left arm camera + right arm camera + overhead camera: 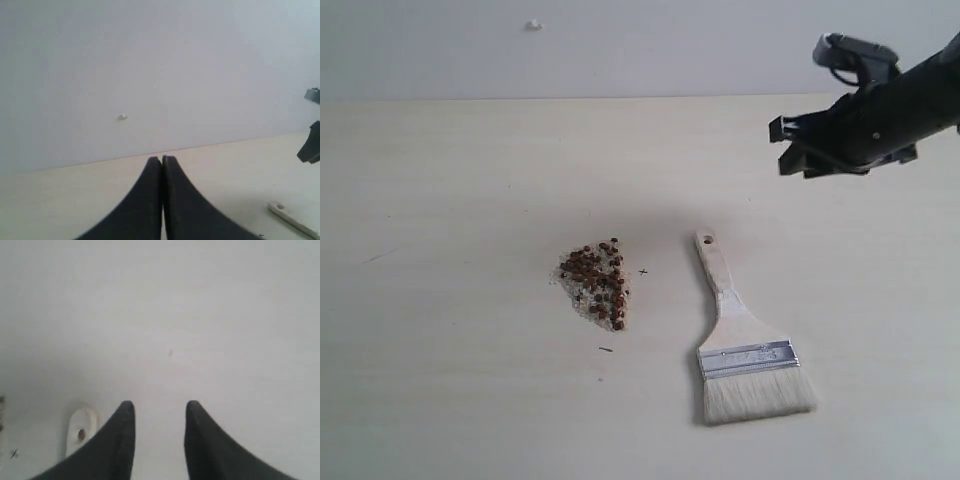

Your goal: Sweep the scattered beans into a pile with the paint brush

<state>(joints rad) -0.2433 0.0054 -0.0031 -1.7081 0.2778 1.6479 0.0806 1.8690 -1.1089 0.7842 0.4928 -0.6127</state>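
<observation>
While the right gripper (pixel 782 145) hangs over the table (pixel 440 200) with its jaws apart and empty, one paint brush (pixel 745 335) lies flat below it, handle end nearest. One pile (pixel 597 285) of beans (pixel 582 262) sits to the left of that handle, too dense to count. The left gripper (pixel 162 159), pressed closed on nothing, appears only in its wrist view.

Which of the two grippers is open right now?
The right gripper: its two black fingers stand apart with a clear gap between them. On the left gripper the fingers are pressed together, tip to tip.
</observation>
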